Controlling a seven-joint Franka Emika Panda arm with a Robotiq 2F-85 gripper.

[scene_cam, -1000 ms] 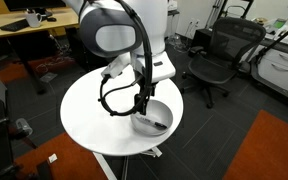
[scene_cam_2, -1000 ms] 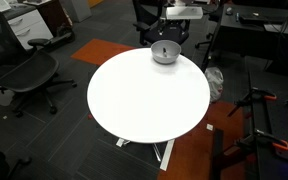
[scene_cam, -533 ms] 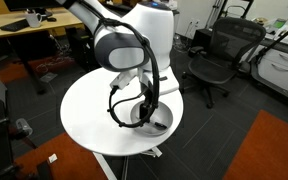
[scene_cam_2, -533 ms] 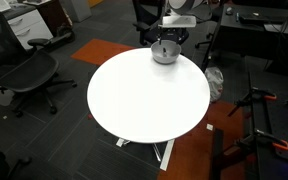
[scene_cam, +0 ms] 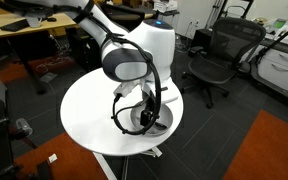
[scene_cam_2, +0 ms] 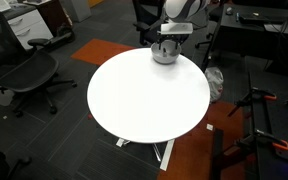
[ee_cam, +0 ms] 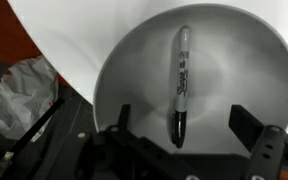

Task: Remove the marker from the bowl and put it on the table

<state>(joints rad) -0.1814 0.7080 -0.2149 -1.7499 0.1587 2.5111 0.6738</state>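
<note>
As the arm is dropping lower over the bowl (ee_cam: 134, 70) than a second ago, the gripper (ee_cam: 184, 128) is hanging spread, straddling the marker (ee_cam: 181, 75) lying mid-frame inside the bowl on the desk (ee_cam: 74, 30). The grasp is probably coming next.

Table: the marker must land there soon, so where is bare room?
Nearly all the table is bare, from the bowl across to the opposite rim. It is crowded only at the bowl, where the open claw hangs over the marker.
</note>
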